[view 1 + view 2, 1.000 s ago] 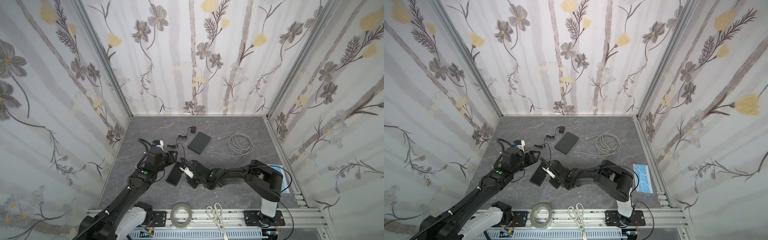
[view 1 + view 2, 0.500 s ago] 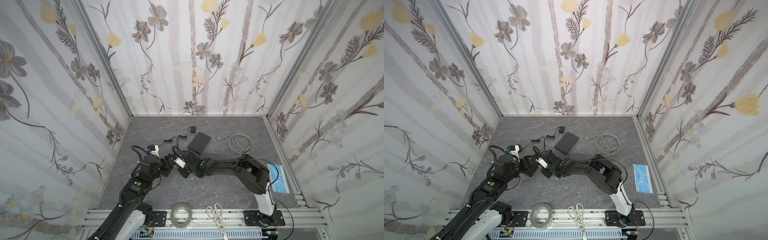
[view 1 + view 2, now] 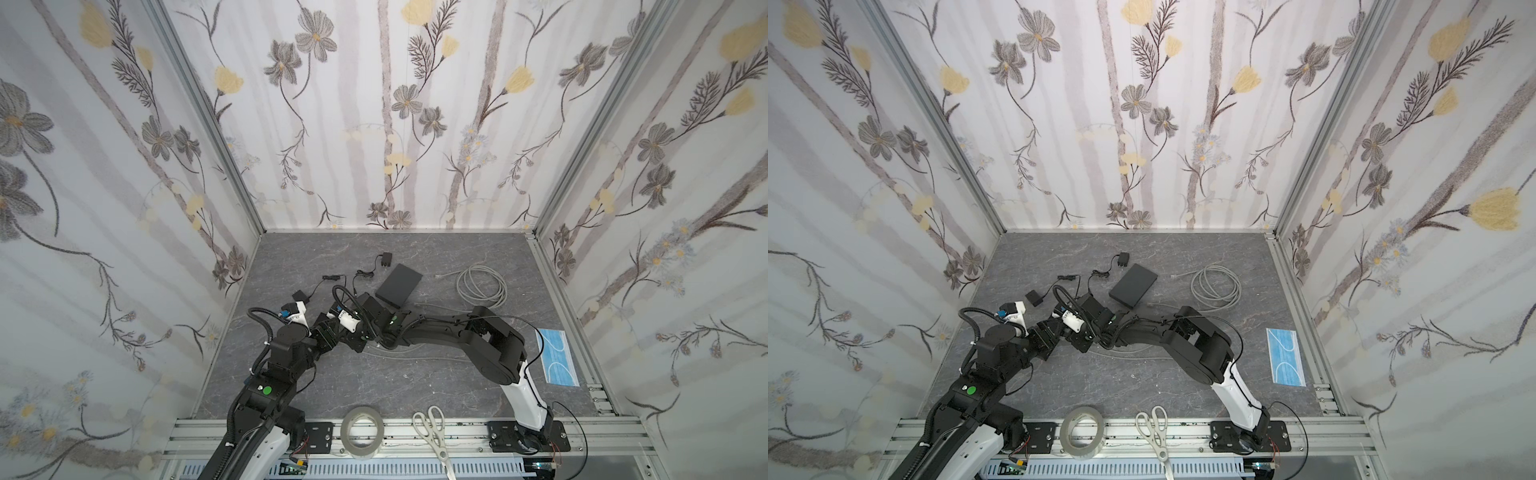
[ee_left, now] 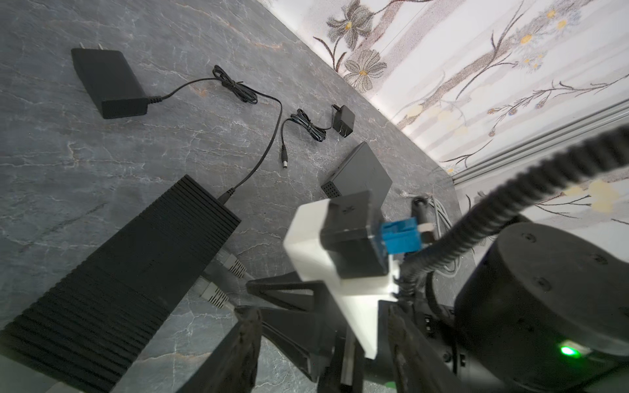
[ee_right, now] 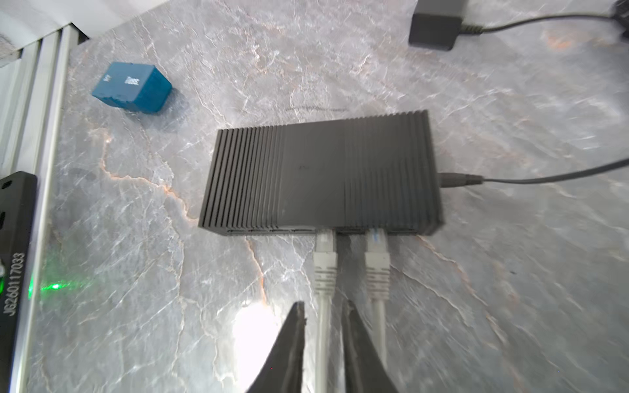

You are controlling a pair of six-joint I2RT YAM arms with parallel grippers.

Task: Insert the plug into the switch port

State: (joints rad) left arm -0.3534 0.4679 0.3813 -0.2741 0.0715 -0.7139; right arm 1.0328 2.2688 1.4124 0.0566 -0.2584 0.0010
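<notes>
Right gripper (image 5: 322,303) is standing with its jaws slightly parted, straddling the grey cable (image 5: 322,343) without visibly pinching it. That cable is leading straight into the plug (image 5: 325,262), which is sitting pushed into the long face of the switch (image 5: 320,170); the plug's long axis is running square to that face, its nose pointing into the switch and away from the jaws. A second plug (image 5: 377,265) is sitting parallel beside it, making two plugs in all; one power lead (image 5: 459,179) is entering the switch's short end.

Left gripper (image 4: 321,323) is hanging with its jaws spread wide, gripping nothing that shows. In both top views the two grippers are meeting left of centre in the lower half of the frame, covering most of the switch.

Lying around on the floor and the front rail are:
- one large adapter (image 4: 109,81);
- one small adapter (image 4: 343,120);
- one smooth black box (image 3: 399,284);
- one cable coil (image 3: 482,286);
- one face mask (image 3: 557,357);
- one tape roll (image 3: 361,432);
- one pair of scissors (image 3: 432,432);
- one blue block (image 5: 132,86).
</notes>
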